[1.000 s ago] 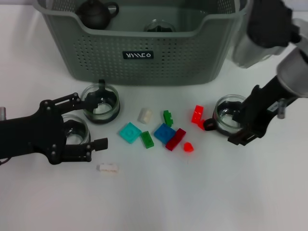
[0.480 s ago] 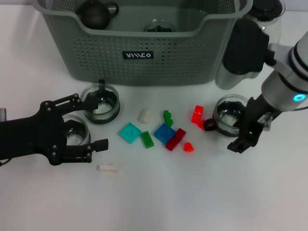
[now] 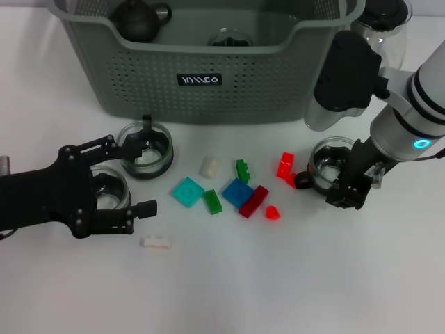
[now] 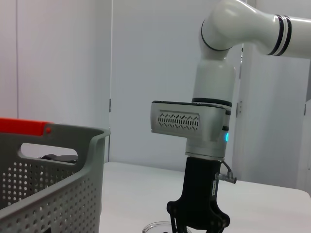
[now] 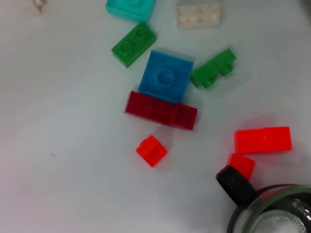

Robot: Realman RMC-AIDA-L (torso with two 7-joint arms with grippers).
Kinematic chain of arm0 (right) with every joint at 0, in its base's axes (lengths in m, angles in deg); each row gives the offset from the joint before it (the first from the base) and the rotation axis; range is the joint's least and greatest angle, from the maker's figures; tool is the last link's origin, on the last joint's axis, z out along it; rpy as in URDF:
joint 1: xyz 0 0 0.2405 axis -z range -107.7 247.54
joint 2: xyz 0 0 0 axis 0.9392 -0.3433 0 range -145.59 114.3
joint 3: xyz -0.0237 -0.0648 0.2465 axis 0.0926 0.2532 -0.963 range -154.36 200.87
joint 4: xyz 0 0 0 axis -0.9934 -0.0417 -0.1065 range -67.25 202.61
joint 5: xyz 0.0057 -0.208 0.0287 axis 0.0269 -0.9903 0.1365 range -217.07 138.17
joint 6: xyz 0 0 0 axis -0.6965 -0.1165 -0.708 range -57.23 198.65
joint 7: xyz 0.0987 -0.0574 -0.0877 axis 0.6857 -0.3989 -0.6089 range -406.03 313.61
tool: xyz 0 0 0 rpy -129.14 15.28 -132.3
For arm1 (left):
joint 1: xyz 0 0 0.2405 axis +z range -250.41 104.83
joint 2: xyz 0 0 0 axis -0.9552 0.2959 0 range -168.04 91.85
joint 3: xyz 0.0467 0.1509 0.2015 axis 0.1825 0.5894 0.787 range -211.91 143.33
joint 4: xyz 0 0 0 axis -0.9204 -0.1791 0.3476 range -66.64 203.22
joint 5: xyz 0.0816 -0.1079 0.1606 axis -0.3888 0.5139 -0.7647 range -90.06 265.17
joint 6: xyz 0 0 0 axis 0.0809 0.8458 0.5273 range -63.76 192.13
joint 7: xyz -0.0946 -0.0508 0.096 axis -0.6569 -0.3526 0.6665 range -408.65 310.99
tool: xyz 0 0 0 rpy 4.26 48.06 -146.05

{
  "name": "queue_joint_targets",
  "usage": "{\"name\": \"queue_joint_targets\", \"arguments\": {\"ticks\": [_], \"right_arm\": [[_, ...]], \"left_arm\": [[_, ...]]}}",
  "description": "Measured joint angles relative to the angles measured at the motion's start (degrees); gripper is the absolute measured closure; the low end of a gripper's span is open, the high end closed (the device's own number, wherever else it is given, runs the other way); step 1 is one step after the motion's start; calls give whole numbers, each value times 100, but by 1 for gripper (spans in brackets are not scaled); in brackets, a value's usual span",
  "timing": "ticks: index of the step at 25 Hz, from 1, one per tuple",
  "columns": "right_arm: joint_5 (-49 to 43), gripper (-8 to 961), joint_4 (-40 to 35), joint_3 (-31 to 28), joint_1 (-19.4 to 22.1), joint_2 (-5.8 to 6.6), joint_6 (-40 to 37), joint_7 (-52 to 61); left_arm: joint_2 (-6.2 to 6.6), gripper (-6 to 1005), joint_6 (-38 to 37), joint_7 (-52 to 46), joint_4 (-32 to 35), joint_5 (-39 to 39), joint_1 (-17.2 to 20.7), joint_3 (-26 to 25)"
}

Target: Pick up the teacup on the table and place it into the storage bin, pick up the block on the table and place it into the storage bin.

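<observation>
Plainly, the only writing in view was the small black label (image 3: 199,80) on the front wall of the storage bin (image 3: 139,83), its white lettering too stylised to read. The grey-green bin stood at the far side of the white table (image 3: 278,278), with a dark teapot (image 3: 139,19) inside near its far left corner and another dark-lidded piece (image 3: 229,38) near the middle. A clear glass pitcher (image 3: 389,28) stood just beyond the bin's right end.

On the table in front of the bin lay scattered blocks: a teal square (image 3: 188,192), a green one (image 3: 213,202), a blue square (image 3: 238,193) touching a dark red bar (image 3: 253,201), a white piece (image 3: 209,167), a small green piece (image 3: 242,170), two red ones (image 3: 285,165) and a tiny red one (image 3: 272,213); another white block (image 3: 156,242) lay apart, nearer the robot.

The right gripper (image 3: 351,182) hung against the right rim of a glass teacup (image 3: 327,167) with a black handle knob; I could not tell whether its fingers were spread or closed. The left gripper (image 3: 128,177) hung well above the table on the left, its fingers spread wide above one glass teacup (image 3: 108,191), with a further teacup (image 3: 147,149) just beyond it.

From the left wrist, pale walls and a door frame stood behind the table.
</observation>
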Motion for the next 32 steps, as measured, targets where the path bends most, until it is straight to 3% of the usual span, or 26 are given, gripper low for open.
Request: {"name": "queue_joint_targets", "arguments": {"ticks": [2, 9, 12, 16, 18, 21, 23, 26, 29, 32], "right_arm": [[0, 669, -3, -14, -1, 5, 1, 1], [106, 847, -198, -292, -13, 13, -349, -87], [765, 881, -525, -1172, -19, 63, -1227, -579], [2292, 898, -1084, -3019, 2, 146, -2194, -1258], [2932, 898, -1206, -3604, 61, 153, -2171, -1411], [3856, 898, -1254, -4165, 186, 76, -1462, -1511], [4224, 898, -1247, -4098, 244, 20, -782, -1526], [4216, 897, -1159, -3438, 131, 27, 419, -1259], [3546, 897, -1084, -2741, -232, 38, 1593, -453], [2050, 897, -748, -2065, -1001, 32, 2449, 981]], "left_arm": [[0, 100, 10, 1, 0, 0, -2, 0], [1, 100, 15, 0, 0, 0, -27, -2], [15, 99, 16, 1, 0, 0, -29, -5], [17, 99, 21, 6, 0, 0, -25, -7], [17, 99, 24, 42, 0, 0, -18, -8], [12, 99, 30, 76, 0, 1, -13, -8], [11, 100, 41, 78, 0, 0, -23, -8], [7, 100, 51, 80, -5, 5, -46, -8], [0, 100, 51, 79, -9, 9, -61, -8], [0, 100, 52, 77, -12, 10, -70, -8]]}}
